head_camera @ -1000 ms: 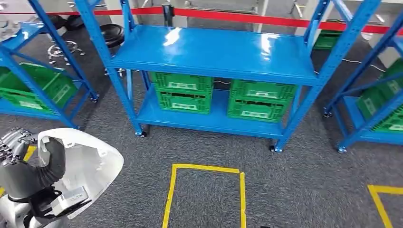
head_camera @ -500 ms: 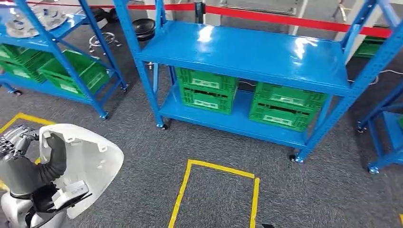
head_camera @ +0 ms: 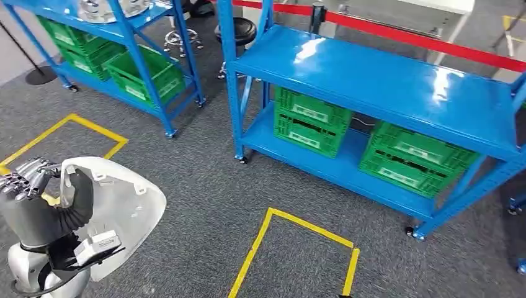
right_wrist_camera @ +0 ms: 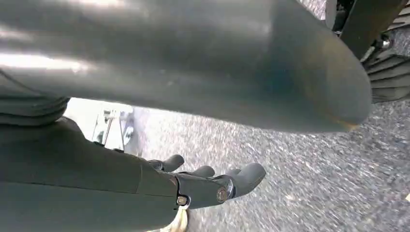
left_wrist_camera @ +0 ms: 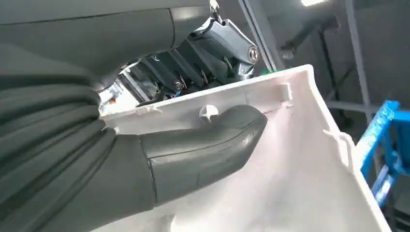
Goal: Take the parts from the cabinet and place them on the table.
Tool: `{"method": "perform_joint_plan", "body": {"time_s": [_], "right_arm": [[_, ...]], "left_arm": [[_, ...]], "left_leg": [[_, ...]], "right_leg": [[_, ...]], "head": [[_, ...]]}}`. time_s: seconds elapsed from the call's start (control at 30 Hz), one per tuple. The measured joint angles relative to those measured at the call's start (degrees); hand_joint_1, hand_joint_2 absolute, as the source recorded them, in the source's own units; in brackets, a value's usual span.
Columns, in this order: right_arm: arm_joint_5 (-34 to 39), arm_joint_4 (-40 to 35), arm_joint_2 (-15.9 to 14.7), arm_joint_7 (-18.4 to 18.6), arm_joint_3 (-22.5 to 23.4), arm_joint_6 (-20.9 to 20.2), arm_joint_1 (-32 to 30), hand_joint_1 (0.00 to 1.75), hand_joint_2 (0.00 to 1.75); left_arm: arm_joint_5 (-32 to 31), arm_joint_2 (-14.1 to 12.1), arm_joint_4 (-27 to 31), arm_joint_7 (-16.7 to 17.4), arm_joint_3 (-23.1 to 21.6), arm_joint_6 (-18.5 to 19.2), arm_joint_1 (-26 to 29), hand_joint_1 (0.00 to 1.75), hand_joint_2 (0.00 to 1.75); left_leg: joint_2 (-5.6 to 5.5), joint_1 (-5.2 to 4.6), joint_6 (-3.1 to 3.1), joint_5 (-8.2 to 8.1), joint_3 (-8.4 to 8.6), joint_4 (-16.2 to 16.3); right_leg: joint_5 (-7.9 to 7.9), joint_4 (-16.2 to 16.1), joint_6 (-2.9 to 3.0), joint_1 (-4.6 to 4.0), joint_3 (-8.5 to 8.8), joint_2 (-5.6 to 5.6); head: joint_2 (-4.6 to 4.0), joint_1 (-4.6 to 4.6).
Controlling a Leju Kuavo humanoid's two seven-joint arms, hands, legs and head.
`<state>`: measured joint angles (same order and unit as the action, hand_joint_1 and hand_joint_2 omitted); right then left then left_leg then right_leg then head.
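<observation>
Swinging leftward since the earlier frame, the camera is shifting the blue rack (head_camera: 397, 93) toward the right. At lower left, the white shell part (head_camera: 121, 208) is sitting gripped in the left hand (head_camera: 43, 198), thumb pressing its inner face. Right hand (right_wrist_camera: 212, 186) is hanging with fingers loosely apart, holding nothing.

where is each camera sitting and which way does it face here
Head view: high on the body, facing forward and down at the grey carpet floor, blue racks and green crates; the left robot hand grips a white shell part at lower left.
Left wrist view: close behind the left robot hand, its thumb lying inside the white shell part.
Right wrist view: behind the right robot hand, hanging over the floor, fingers holding nothing.
Shared: head and left wrist views both show the hand on the shell.
</observation>
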<state>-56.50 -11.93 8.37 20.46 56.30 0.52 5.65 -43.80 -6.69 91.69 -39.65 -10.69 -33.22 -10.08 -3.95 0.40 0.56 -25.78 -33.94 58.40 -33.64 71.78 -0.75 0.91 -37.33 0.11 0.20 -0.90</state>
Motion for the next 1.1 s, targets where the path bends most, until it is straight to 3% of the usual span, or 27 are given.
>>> {"method": "perform_joint_plan", "body": {"time_s": [0.03,0.07,0.1,0.23,0.27,0.3,0.33,0.4,0.43,0.47,0.5,0.53,0.57,0.6,0.73,0.77,0.8,0.83,0.87,0.9,0.93,0.97,1.0,1.03,1.07,1.1], "right_arm": [[0.0,0.0,0.0,0.0,0.0,0.0,0.0,0.0,0.0],[0.0,0.0,0.0,0.0,0.0,0.0,0.1,0.0,0.0],[0.0,0.0,0.0,-0.2,0.0,0.0,0.1,0.0,0.0],[-0.4,0.0,0.2,0.0,0.0,0.3,0.4,0.0,0.0],[-0.4,0.0,0.3,-0.1,0.0,0.4,0.5,0.0,0.0],[-0.4,0.0,0.3,-0.1,0.0,0.7,0.4,0.0,0.0],[-0.3,0.0,0.4,-0.1,0.0,0.7,0.4,0.0,0.0],[0.0,0.0,0.4,-0.1,0.0,0.8,0.2,0.0,0.0],[0.2,0.0,0.4,-0.1,0.1,0.9,0.2,0.0,0.0],[0.5,0.0,0.4,-0.1,0.1,1.0,0.2,0.0,0.0],[0.7,0.0,0.4,-0.1,0.2,1.1,0.2,0.0,0.0],[0.9,0.0,0.4,-0.1,0.3,1.2,0.3,0.0,0.0],[1.2,0.0,0.4,-0.1,0.5,1.2,0.3,0.0,0.0],[1.6,0.0,0.4,-0.1,0.6,1.2,0.2,0.0,0.0],[1.9,0.0,0.4,0.0,1.2,1.0,0.3,0.0,0.0],[1.8,0.0,0.4,0.1,1.2,1.1,0.3,0.0,0.0],[1.7,0.0,0.4,0.1,1.3,1.2,0.3,0.0,0.0],[1.7,0.0,0.4,-0.3,1.4,1.4,0.2,0.0,0.0],[1.6,0.0,0.4,-0.4,1.5,1.4,0.0,0.0,0.0],[1.5,0.0,0.4,-0.3,1.6,1.5,-0.2,0.0,0.0],[1.5,0.0,0.4,-0.3,1.7,1.6,-0.4,0.0,0.0],[1.5,0.0,0.3,-0.1,1.7,1.7,-0.5,0.0,0.0],[1.5,0.0,0.2,0.2,1.8,1.8,-0.5,0.0,0.0],[1.5,0.0,0.1,0.4,1.8,1.8,-0.5,0.0,0.0],[1.5,0.0,0.0,0.4,1.8,1.8,-0.4,0.0,0.0],[1.6,0.0,0.0,0.3,1.9,1.8,-0.4,0.0,0.0]], "left_arm": [[0.0,0.2,0.0,-0.1,0.0,-0.4,-0.1,1.75,1.75],[-0.4,0.3,0.0,-0.2,0.0,-1.3,-0.2,1.75,1.75],[-0.7,0.4,0.0,-0.2,0.0,-2.5,-0.4,1.75,1.75],[-0.9,0.4,0.0,-0.4,0.0,-6.2,-1.1,1.75,1.75],[-1.1,0.4,0.0,-0.4,0.0,-6.4,-1.3,1.75,1.75],[-1.2,0.4,-0.2,-0.4,-0.1,-6.6,-1.9,1.75,1.75],[-1.3,0.6,-0.5,-0.4,-0.1,-6.6,-2.7,1.75,1.75],[-1.3,1.0,-1.5,0.2,-0.2,-6.2,-3.2,1.75,1.75],[-1.0,1.1,-2.0,0.9,-0.2,-5.2,-3.3,1.75,1.75],[-0.7,1.2,-2.5,1.6,-0.2,-3.8,-3.3,1.75,1.75],[-0.2,1.3,-2.8,2.5,-0.2,-2.0,-3.5,1.75,1.75],[0.4,1.3,-2.9,3.4,-0.2,0.7,-3.7,1.75,1.75],[1.0,1.3,-2.9,3.9,-0.2,3.0,-3.8,1.75,1.75],[1.2,1.3,-2.9,4.2,-0.2,4.6,-3.9,1.75,1.75],[1.7,1.0,-2.8,3.4,-0.2,5.5,-3.8,1.75,1.75],[1.7,1.0,-2.7,3.0,-0.2,5.5,-3.7,1.75,1.75],[1.7,1.0,-2.7,2.7,-0.2,5.5,-3.9,1.75,1.75],[1.7,1.0,-2.7,2.6,-0.2,5.5,-4.2,1.75,1.75],[1.8,1.0,-2.8,2.4,-0.3,5.7,-4.2,1.75,1.75],[1.8,1.0,-2.9,2.4,-0.3,6.0,-4.2,1.75,1.75],[2.1,0.9,-3.1,2.4,-0.3,6.3,-4.2,1.75,1.75],[2.7,0.7,-3.3,2.5,-0.3,6.8,-4.1,1.75,1.75],[3.6,0.6,-3.5,2.5,-0.3,7.5,-4.1,1.75,1.75],[4.1,0.4,-3.6,2.5,-0.3,7.9,-4.1,1.75,1.75],[4.6,0.2,-3.7,2.4,-0.3,8.0,-4.1,1.75,1.75],[4.9,0.0,-3.7,2.4,-0.3,8.0,-4.2,1.75,1.75]], "left_leg": [[-0.78,0.09,-0.24,-0.06,-0.01,0.3],[-1.49,0.21,-0.61,-0.21,-0.17,0.7],[-2.02,-0.09,-1.18,-0.34,-0.64,1.2],[-4.23,0.26,-2.83,0.54,-1.31,0.5],[-2.22,0.2,-2.91,0.26,-1.55,1.1],[1.04,-0.14,-3.1,-1.12,-2.42,3.0],[2.76,-0.06,-3.39,-3.49,-4.34,7.1],[3.47,0.03,-3.61,-7.15,-8.2,15.7],[3.54,0.03,-3.63,-7.47,-9.2,18.1],[3.59,0.03,-3.52,-6.47,-8.67,17.2],[3.73,0.01,-3.31,-4.69,-7.03,14.2],[4.28,-0.07,-2.95,-2.38,-4.31,9.2],[5.72,-0.32,-2.43,-0.45,-1.38,3.9],[8.74,-1.08,-1.77,-1.24,0.04,0.8],[5.92,-1.44,-0.65,-0.57,-0.31,0.3],[5.3,-0.56,-0.17,0.01,0.37,-0.4],[4.72,-0.53,-0.07,0.16,0.42,-0.7],[4.17,-0.41,0.2,0.31,0.27,-0.7],[3.39,-0.4,0.3,0.35,0.16,-0.7],[2.67,-0.41,0.34,0.33,0.03,-0.6],[1.73,-0.41,0.3,0.36,-0.09,-0.5],[0.9,-0.36,0.27,0.37,-0.12,-0.4],[0.01,-0.26,0.18,0.38,-0.13,-0.3],[-0.88,-0.13,-0.05,0.32,-0.14,0.0],[-1.69,0.03,-0.39,0.18,-0.22,0.4],[-2.31,0.13,-0.78,0.0,-0.54,0.8]], "right_leg": [[2.69,-5.2,0.02,0.12,2.5,0.43],[4.63,-10.4,-0.07,0.39,4.98,2.11],[3.37,-11.7,-0.17,0.39,5.38,4.16],[4.15,-11.8,1.67,0.03,5.43,1.71],[4.41,-12.1,2.18,0.28,5.53,0.85],[4.43,-12.2,2.52,0.23,5.53,0.43],[4.42,-12.2,2.75,0.03,5.48,-0.42],[4.32,-12.2,2.91,-0.14,5.45,-1.98],[4.27,-12.1,2.98,-0.16,5.46,-2.85],[4.23,-12.1,3.02,-0.22,5.48,-3.52],[4.2,-12.1,3.01,-0.31,5.52,-4.23],[4.14,-12.1,3.01,-0.42,5.64,-4.92],[4.04,-12.1,2.87,-0.52,5.81,-5.53],[3.91,-12.1,2.67,-0.7,5.91,-6.09],[3.8,-12.6,1.52,-0.85,6.4,-8.49],[3.42,-12.5,0.91,-0.77,6.41,-7.43],[2.34,-11.2,0.73,-0.59,5.93,-4.11],[0.42,-7.8,0.68,-0.57,4.37,-1.9],[-1.82,-2.9,0.6,-0.48,1.92,-0.73],[-3.54,1.5,0.53,-0.45,-0.33,-0.44],[-4.17,4.7,0.47,-0.45,-2.13,-0.37],[-3.2,4.8,0.38,-0.4,-2.51,-0.36],[-1.07,2.3,0.36,-0.29,-1.52,-0.28],[1.74,-2.4,0.31,-0.11,0.54,0.08],[4.39,-7.8,0.14,0.18,3.11,1.22],[4.45,-11.1,-0.16,0.7,4.53,4.26]], "head": [[0.0,0.0],[0.0,0.0],[0.0,0.0],[0.0,0.06],[0.0,0.09],[0.0,0.65],[0.0,0.7],[0.0,0.72],[0.0,0.72],[0.0,0.72],[0.0,0.74],[0.0,0.72],[0.0,0.74],[0.0,0.68],[0.0,0.7],[0.0,0.66],[0.0,0.63],[0.0,0.55],[0.0,0.46],[0.0,0.48],[0.0,0.46],[0.0,0.46],[0.0,0.46],[0.0,0.48],[0.0,0.46],[0.0,0.46]]}}
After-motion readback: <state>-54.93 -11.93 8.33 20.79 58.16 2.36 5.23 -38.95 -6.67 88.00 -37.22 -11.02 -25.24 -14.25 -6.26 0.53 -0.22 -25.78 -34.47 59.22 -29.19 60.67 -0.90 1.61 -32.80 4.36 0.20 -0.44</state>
